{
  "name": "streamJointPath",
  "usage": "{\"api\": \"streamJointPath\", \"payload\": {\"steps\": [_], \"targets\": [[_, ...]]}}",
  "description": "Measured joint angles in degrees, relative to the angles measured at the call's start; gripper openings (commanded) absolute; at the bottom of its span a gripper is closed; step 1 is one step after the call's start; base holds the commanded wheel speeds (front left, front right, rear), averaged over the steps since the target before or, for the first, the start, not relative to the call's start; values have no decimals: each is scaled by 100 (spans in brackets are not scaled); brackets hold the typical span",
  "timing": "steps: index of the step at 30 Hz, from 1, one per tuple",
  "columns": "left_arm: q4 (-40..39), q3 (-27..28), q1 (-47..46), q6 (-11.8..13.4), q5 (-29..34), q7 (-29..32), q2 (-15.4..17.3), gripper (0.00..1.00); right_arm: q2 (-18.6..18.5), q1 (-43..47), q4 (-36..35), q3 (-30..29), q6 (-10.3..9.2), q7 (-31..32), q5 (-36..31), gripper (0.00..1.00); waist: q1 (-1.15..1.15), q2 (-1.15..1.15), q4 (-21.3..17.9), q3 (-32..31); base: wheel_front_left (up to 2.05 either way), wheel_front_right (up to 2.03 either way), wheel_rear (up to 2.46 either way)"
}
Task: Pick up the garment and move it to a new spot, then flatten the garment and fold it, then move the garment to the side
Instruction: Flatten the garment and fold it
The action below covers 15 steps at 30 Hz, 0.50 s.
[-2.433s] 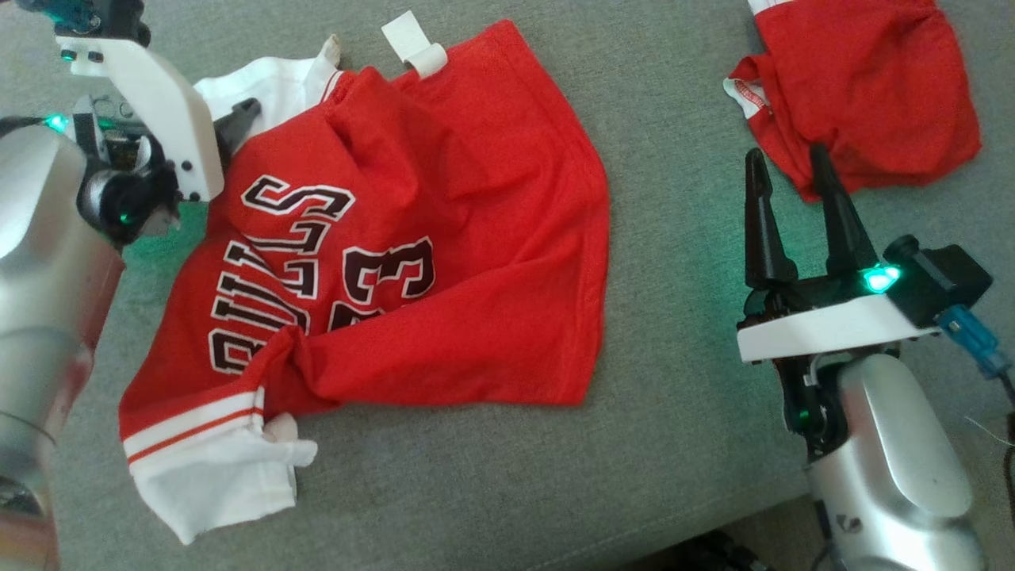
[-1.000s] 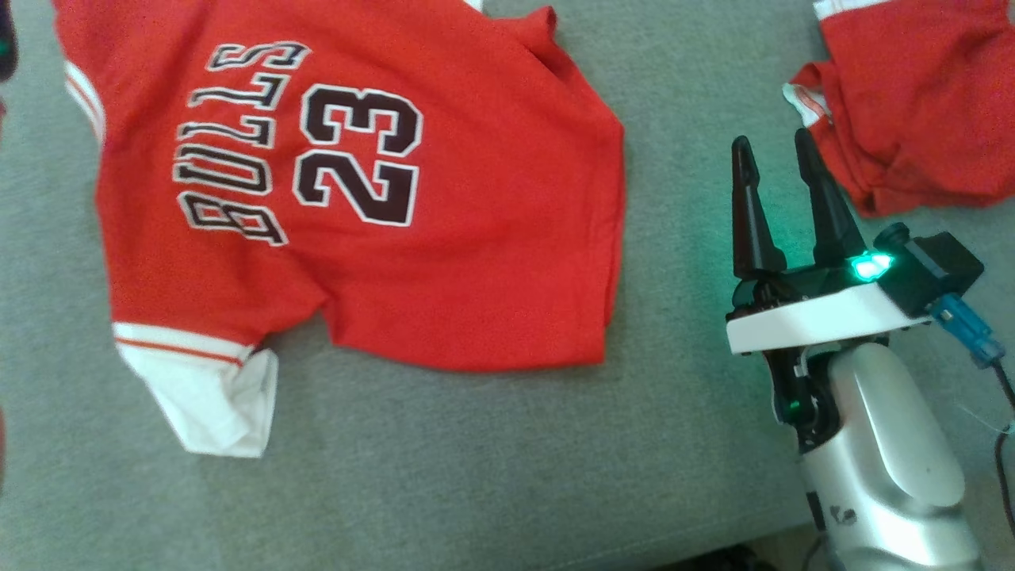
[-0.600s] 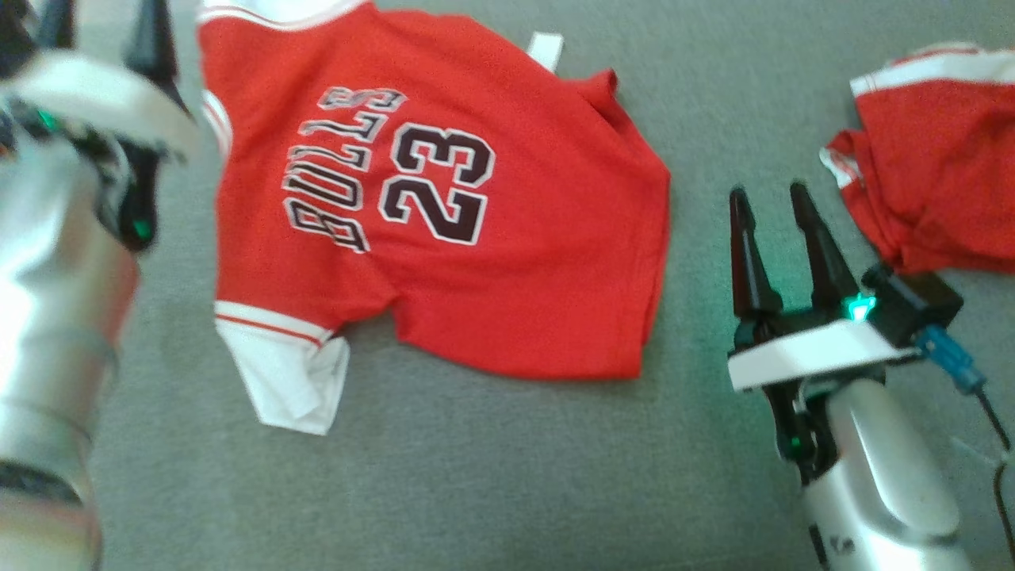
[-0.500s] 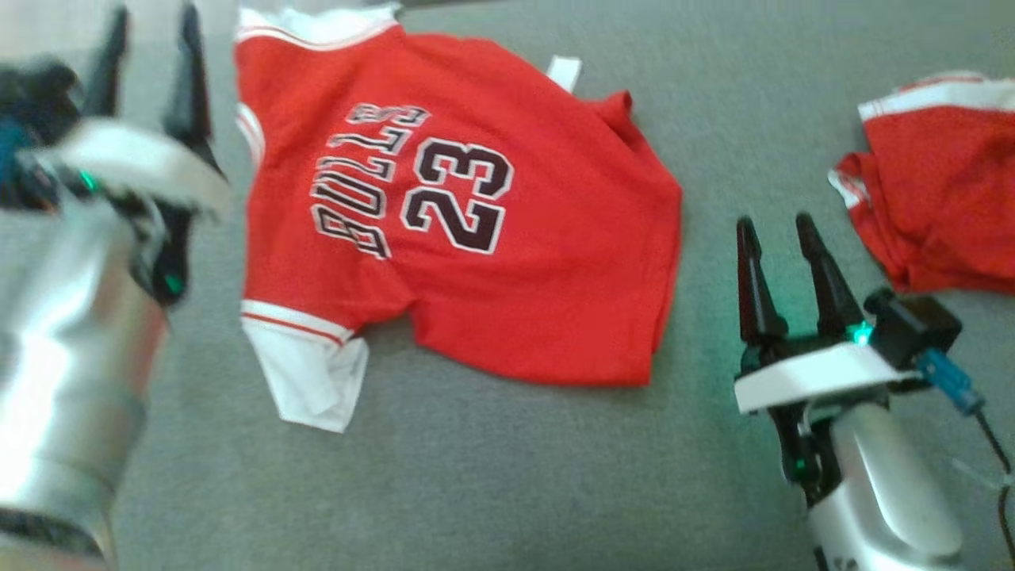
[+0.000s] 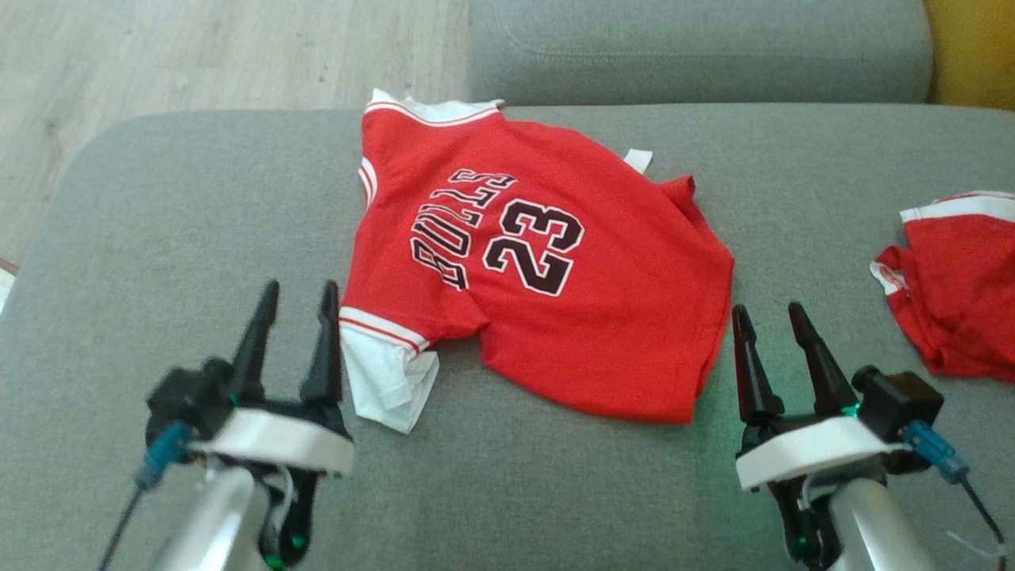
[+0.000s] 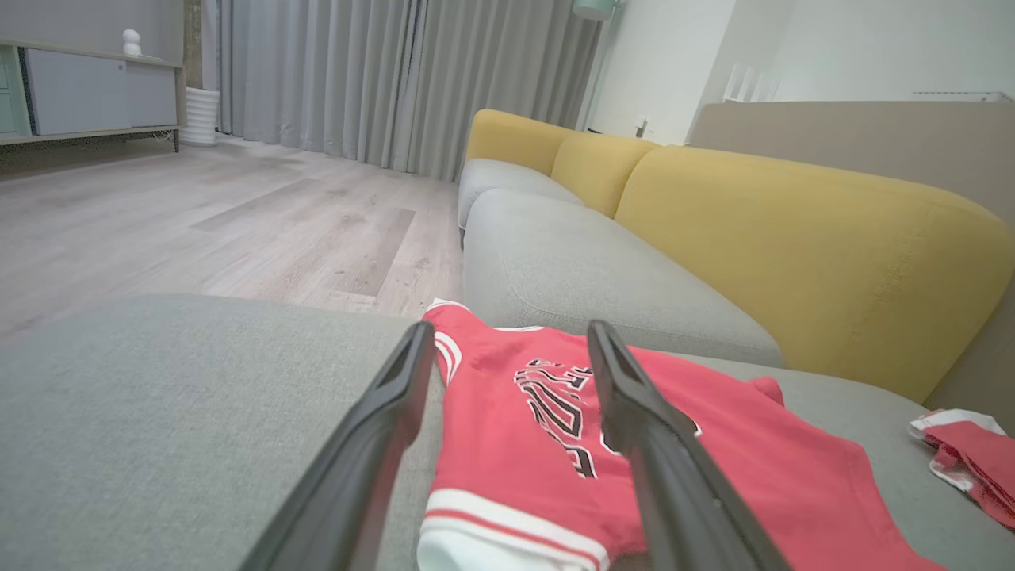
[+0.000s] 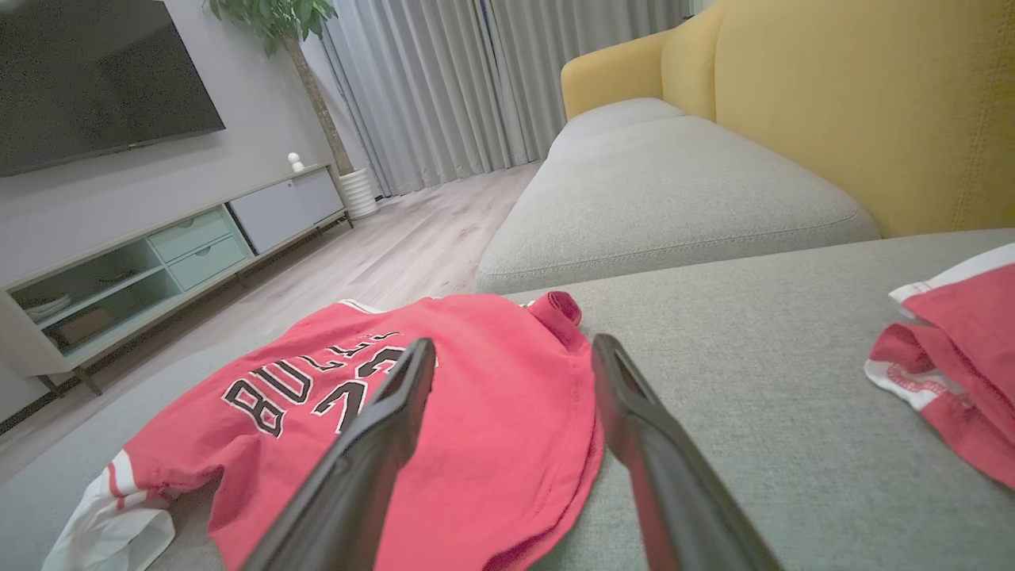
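Jersey (image 5: 539,277) lies number side up on the grey sofa seat (image 5: 198,238), just beyond and between your two grippers.

Change noted: a couple of seconds back it was bunched and folded over itself, with the left gripper in at its far left sleeve. A second ago it was already spread. Now the body is mostly flat. The near white sleeve (image 5: 388,381) curls under at its edge. There is a small rumple at the far right corner (image 5: 682,190), beside a white tab (image 5: 638,159).

The whole head picture has also shifted. That is your camera moving; do not log it as jersey travel.

Left gripper (image 5: 300,284): it has come back out, with its fingers spread and nothing between them. Its tips sit just left of the near sleeve. From the head view I judge them apart from it, though it is close.

Right gripper (image 5: 766,308): it is spread and empty as before, near the jersey's right hem but clear of it.

Second red garment (image 5: 959,277) sits crumpled at the right, well apart. Leave it alone.

Reading: the move to a new spot looks done and the flattening nearly so. Folding has not begun.

- You would do well to straighten the near sleeve and that far corner first, or the creases get folded in.
- The cloth looks thin and limp, so pinch low at an edge.
- Expect it to drag over the sofa weave rather than slide.
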Motion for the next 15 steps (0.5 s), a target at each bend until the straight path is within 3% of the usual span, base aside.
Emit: {"api": "streamJointPath", "payload": {"steps": [7, 15], "targets": [[-379, 569, 680, -37, 411, 1, -444, 100, 4, 105, 24, 52, 0, 1, 48, 100, 1, 0, 2, -77, 0, 0, 0], [-372, 809, 711, -267, 762, 1, -633, 100, 4, 105, 604, 163, 0, 367, 466, 100, 2, 0, -22, -18, 0, 0, 0]]}}
